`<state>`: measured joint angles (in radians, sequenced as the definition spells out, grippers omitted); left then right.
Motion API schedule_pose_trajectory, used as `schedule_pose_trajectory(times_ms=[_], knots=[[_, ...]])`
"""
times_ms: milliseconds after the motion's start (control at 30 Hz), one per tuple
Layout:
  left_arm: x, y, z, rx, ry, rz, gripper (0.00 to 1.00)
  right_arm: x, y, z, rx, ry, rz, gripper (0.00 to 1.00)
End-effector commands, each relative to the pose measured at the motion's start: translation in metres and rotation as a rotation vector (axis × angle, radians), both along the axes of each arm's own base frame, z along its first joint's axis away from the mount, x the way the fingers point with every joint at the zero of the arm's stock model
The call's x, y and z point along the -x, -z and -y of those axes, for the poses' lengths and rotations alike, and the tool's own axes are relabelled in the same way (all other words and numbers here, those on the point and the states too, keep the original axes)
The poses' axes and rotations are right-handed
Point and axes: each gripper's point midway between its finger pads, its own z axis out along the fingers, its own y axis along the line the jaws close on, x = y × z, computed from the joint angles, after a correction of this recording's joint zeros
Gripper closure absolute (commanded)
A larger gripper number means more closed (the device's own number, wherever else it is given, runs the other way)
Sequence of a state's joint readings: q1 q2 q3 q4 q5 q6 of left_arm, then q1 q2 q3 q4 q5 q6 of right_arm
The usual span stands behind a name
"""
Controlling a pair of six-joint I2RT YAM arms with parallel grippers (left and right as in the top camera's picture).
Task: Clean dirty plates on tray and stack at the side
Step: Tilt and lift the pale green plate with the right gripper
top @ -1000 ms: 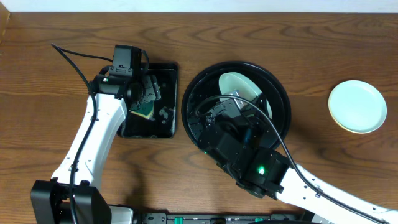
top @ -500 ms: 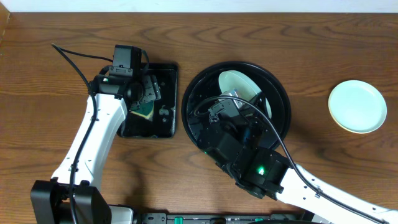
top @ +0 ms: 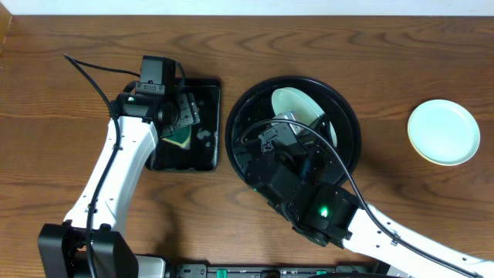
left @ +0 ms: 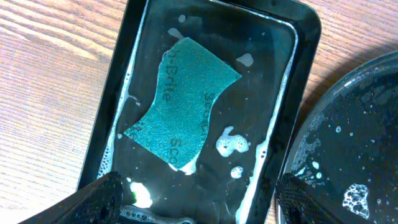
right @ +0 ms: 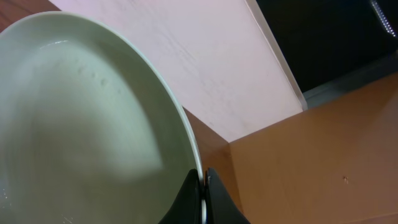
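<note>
My right gripper (right: 203, 186) is shut on the rim of a pale plate (right: 81, 124) and holds it tilted. In the overhead view this plate (top: 297, 104) is over the far part of the round black tray (top: 347, 116), with the right gripper (top: 293, 122) mostly hidden under its own arm. A pale mint plate (top: 444, 132) lies on the table at the right. My left gripper (left: 202, 205) is open and empty above the middle of the rectangular tray (left: 118, 81), close to a green sponge (left: 183, 112). No third plate shows.
The rectangular black tray (top: 208, 154) holds soapy water with foam patches (left: 231, 144) and the sponge (top: 179, 137). The round tray's wet rim (left: 348, 124) lies just right of it. A black cable (top: 93, 73) runs across the table at the left.
</note>
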<state>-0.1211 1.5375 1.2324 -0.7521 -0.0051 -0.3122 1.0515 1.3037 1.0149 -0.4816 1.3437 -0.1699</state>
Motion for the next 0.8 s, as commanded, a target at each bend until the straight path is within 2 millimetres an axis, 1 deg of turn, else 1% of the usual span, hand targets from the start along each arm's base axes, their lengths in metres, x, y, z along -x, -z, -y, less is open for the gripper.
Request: schedule_pose_trajectory(times_ms=[0, 167, 333, 767], knots=[[-0.0032, -0.0039, -0.0003, -0.003, 0.010, 0.009, 0.19, 0.0034, -0.0146, 0.0025, -0.017, 0.015, 0.038, 0.99], [-0.0032, -0.0039, -0.0003, -0.003, 0.010, 0.009, 0.19, 0.0034, -0.0146, 0.0025, -0.016, 0.015, 0.038, 0.99], [-0.0032, -0.0039, -0.0003, -0.003, 0.010, 0.009, 0.19, 0.0034, -0.0147, 0.0025, 0.039, 0.006, 0.017, 0.99], [-0.0032, -0.0039, -0.0002, -0.003, 0.010, 0.009, 0.18, 0.0034, -0.0147, 0.0025, 0.039, 0.006, 0.018, 0.99]])
